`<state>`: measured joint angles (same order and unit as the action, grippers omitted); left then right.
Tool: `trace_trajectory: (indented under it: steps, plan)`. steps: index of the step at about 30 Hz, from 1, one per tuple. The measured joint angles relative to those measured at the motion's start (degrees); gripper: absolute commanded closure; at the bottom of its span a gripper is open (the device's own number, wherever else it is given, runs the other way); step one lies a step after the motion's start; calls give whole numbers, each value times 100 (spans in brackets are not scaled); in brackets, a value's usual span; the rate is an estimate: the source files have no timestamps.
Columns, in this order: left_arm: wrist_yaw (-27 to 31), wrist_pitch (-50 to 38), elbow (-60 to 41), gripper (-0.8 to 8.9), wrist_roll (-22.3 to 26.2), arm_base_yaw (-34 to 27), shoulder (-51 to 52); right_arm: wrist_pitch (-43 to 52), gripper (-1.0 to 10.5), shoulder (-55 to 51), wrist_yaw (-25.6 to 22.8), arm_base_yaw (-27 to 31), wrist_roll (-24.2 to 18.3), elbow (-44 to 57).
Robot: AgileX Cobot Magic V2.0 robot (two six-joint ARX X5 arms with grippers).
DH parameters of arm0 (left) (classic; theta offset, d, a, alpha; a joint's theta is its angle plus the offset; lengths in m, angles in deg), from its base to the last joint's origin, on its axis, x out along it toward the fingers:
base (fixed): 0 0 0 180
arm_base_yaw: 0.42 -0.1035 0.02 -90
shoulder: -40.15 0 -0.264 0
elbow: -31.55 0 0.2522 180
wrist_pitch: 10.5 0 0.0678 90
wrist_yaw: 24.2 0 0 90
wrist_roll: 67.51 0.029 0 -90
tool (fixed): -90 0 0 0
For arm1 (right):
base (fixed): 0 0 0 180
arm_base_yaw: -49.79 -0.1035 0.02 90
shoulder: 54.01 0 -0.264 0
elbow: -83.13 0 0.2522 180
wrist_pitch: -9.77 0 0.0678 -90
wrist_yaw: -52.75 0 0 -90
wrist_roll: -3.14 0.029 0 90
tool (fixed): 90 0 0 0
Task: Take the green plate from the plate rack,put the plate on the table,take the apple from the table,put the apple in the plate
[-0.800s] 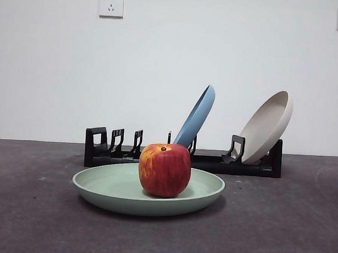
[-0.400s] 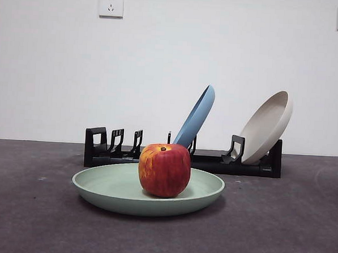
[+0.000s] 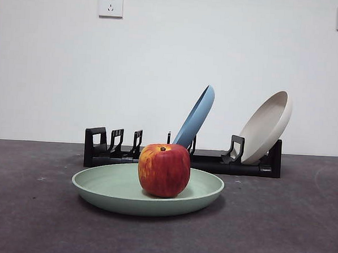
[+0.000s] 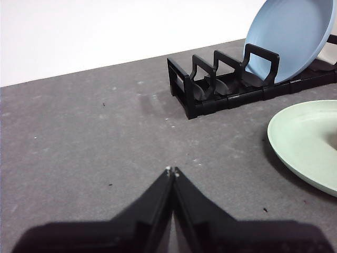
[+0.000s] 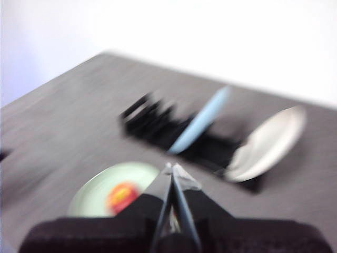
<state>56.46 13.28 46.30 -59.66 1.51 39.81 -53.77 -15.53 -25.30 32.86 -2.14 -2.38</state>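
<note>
The green plate [image 3: 120,189] lies flat on the dark grey table [image 3: 288,223] in front of the black plate rack [image 3: 108,149]. The red apple [image 3: 164,169] stands upright in the plate's middle. In the left wrist view my left gripper [image 4: 172,171] is shut and empty above bare table; the plate's edge [image 4: 305,142] and the rack's end [image 4: 210,87] lie beyond it. The right wrist view is blurred; my right gripper [image 5: 171,167] is shut and empty, high above the plate [image 5: 113,192] and apple [image 5: 122,195]. Neither gripper shows in the front view.
A blue plate [image 3: 195,117] leans in the rack's middle and a beige plate [image 3: 267,127] leans at its right end. The rack's left slots hold nothing. A white wall with two sockets [image 3: 111,4] stands behind the table.
Nothing has moved in the front view. The plate, apple and rack stand as before.
</note>
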Motion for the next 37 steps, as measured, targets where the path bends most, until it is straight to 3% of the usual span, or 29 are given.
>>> trace_trajectory:
  steps: [6,15,19,27,37]
  plan:
    - [0,0,0,817,0,0,0,1539,962,-981,7,861,-225,1604]
    - [0,0,0,817,0,0,0,4074,962,-2474,-11,1121,33,4505]
    - [0,0,0,817,0,0,0,4433,962,-2948,-35,1128,168,5434]
    - [0,0,0,817,0,0,0,4555,962,-3635,-597,1167,431,6704]
    - [0,0,0,817,0,0,0,4354,962,-3825,-610,1169,669,7090]
